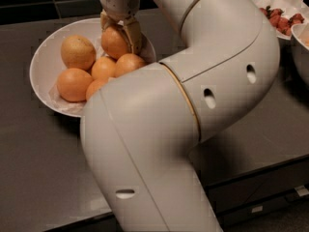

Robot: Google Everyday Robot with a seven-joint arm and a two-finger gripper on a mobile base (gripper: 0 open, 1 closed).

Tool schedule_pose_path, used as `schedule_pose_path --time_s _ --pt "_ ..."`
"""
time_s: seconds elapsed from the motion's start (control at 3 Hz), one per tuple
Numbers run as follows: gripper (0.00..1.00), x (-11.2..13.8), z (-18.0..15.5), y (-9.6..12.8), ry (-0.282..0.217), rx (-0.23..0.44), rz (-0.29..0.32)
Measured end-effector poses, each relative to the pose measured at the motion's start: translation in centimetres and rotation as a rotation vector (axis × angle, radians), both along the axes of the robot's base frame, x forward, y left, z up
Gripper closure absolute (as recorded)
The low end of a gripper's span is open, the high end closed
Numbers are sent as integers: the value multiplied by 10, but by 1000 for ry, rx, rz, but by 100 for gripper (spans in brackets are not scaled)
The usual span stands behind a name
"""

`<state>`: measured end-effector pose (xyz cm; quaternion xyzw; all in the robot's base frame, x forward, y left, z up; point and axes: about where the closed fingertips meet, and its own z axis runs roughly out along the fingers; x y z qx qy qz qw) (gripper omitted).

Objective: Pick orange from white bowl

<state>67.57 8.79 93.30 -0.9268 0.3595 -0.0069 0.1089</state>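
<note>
Since your gripper (pixel 119 33) clamps its fingers on either side of the orange (pixel 114 42) at the white bowl's (pixel 41 66) far rim, you look ready to lift.

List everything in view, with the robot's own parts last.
white bowl: one, white, left side of the table
orange: one, deep orange, back of the white bowl, gripped
other oranges: five, lighter orange with one yellowish, in the white bowl
table: one, dark grey
red-fruit bowl: one, white, top right
arm: one, off-white, centre foreground
gripper: one, beige, above the white bowl, closed on the orange
</note>
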Motion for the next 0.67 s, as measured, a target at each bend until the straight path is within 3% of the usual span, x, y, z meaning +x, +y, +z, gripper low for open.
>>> schedule_pose_path --time_s 0.67 --pt "100 2 10 3 -52 15 -2"
